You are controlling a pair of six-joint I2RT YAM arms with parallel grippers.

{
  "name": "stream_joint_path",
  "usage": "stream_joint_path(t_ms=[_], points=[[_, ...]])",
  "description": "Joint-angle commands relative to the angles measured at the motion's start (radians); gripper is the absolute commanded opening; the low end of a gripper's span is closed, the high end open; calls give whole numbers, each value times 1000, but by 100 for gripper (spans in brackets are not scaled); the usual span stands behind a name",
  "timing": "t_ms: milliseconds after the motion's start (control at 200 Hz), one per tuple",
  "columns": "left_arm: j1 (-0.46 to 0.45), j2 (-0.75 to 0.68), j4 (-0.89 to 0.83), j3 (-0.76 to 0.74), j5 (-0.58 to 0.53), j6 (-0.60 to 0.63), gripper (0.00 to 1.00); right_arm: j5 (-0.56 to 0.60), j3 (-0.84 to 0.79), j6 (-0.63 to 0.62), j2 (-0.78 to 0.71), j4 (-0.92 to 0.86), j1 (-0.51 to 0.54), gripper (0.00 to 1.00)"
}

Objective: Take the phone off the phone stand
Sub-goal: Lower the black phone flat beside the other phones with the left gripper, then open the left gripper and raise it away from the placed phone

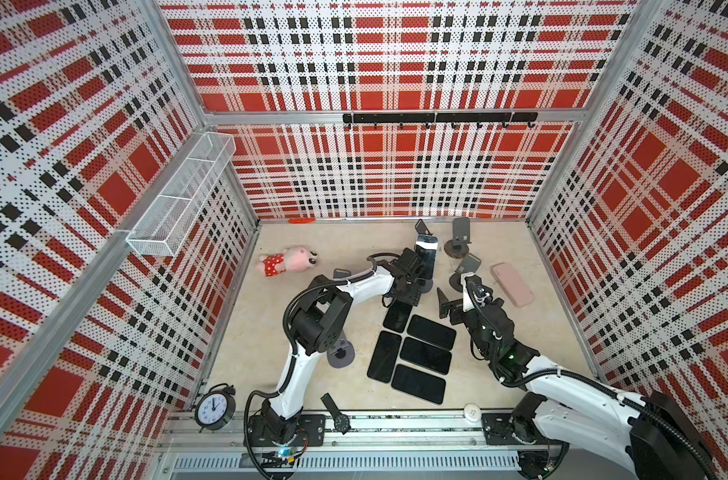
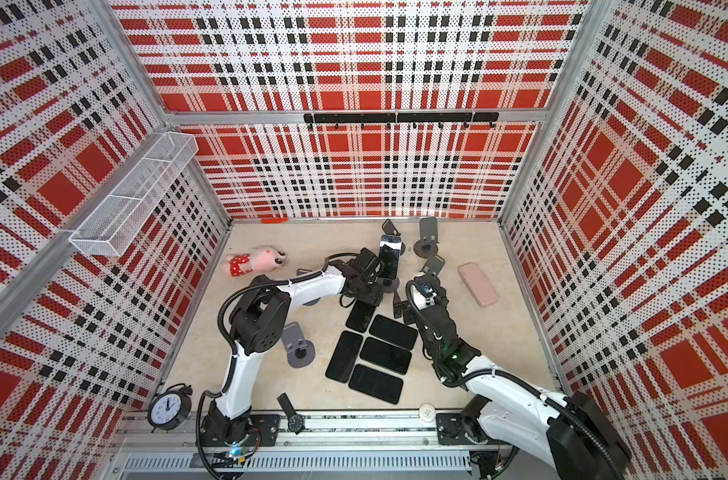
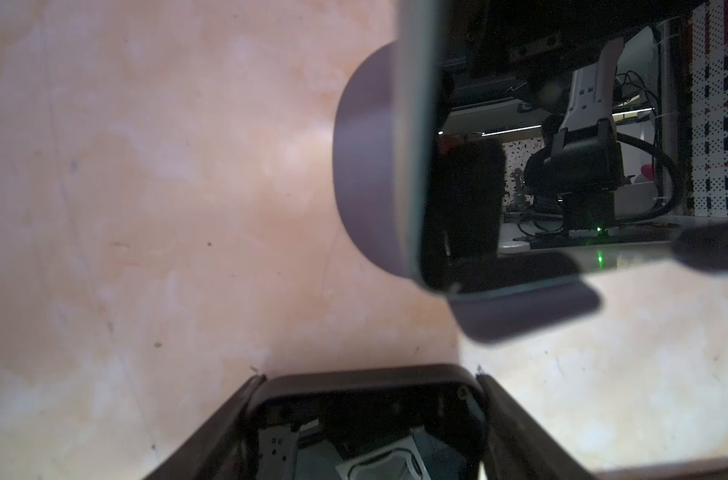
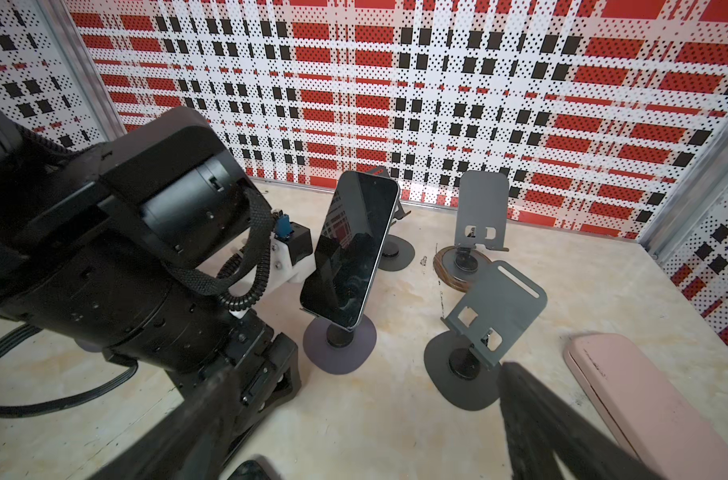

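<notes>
Black phone (image 4: 349,253): leans back on its stand with the dark screen facing the front edge. It sits in the rear half of the bench (image 1: 540,345), a little right of the middle.
Phone stand (image 4: 339,345): round dark-grey base flat on the bench, with a short stem under the phone's lower end.
Left gripper (image 3: 369,376): points down at the bench just beside the stand's base, on its front-left side. Its fingers (image 3: 229,424) flank one end of a dark handset (image 3: 366,415), close against its long edges; whether they press on it cannot be told.
Right gripper (image 4: 368,368): jaws spread wide with nothing between them. It hangs over the bench to the front right of the phone stand, apart from it.
Flat phones (image 1: 425,355): five black slabs lie close together mid-bench, in front of the stand. The rearmost is partly under the left gripper.
Wooden-based stand (image 4: 482,208): empty and upright, near the rear edge.
Grey stand (image 4: 495,307): empty, just right of the occupied stand.
Pink case (image 1: 513,284): lies flat toward the right edge.
Plush toy (image 1: 289,259): lies on its side near the left edge, in the rear half.
Alarm clock (image 1: 214,409): stands at the front left corner.
Wristwatch (image 1: 337,415): lies at the front edge, between the arms' bases.
</notes>
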Motion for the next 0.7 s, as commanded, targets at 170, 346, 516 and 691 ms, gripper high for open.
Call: stream_joint_path(t_ms=[170, 346, 516, 691], points=[[-4, 54, -62, -14, 6, 5, 80, -1, -15, 5, -29, 18, 1, 100], [-4, 43, -62, -18, -2, 3, 80, -1, -16, 6, -31, 17, 0, 100], [1, 17, -62, -24, -15, 2, 79, 2, -17, 4, -34, 17, 0, 100], [8, -67, -59, -27, -42, -1, 80, -2, -7, 0, -42, -7, 3, 100]])
